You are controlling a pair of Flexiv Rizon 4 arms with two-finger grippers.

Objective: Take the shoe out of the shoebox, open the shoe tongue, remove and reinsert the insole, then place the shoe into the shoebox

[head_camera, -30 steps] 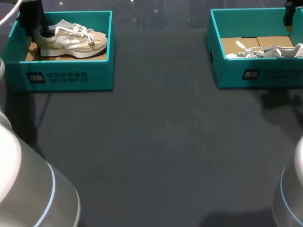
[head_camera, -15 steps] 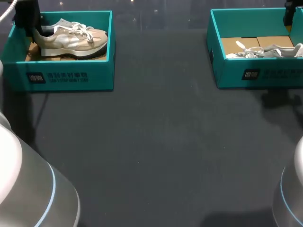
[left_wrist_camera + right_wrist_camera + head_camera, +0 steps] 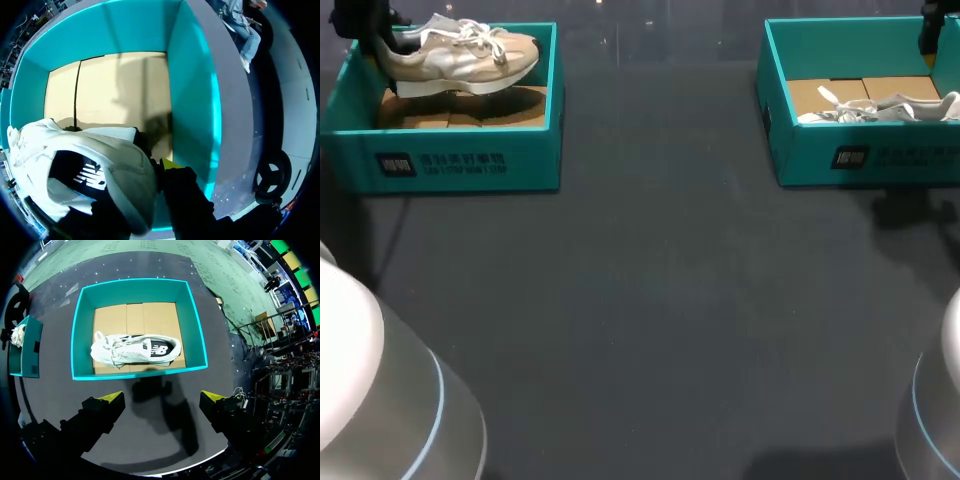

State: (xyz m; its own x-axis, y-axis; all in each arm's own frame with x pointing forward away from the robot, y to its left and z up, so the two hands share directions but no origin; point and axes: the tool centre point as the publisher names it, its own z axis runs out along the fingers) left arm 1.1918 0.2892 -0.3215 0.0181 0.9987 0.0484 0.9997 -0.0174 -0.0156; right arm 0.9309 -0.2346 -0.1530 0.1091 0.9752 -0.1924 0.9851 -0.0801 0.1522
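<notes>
My left pincer (image 3: 378, 38) is up at the far left corner of the surface (image 3: 650, 300), pinching the heel of the tan, white-laced shoe (image 3: 460, 55), level in the air above its teal shoebox (image 3: 470, 160); my right pincer (image 3: 161, 399) is spread.

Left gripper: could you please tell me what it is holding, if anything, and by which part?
The left gripper holds the beige shoe by its heel, raised off the shoebox floor.

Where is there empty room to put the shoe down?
The widest bare patch is the dark table between the left shoebox and the right shoebox, and in front of both. The right one holds a white shoe; the left one's floor lies bare under the held-up beige shoe.
</notes>
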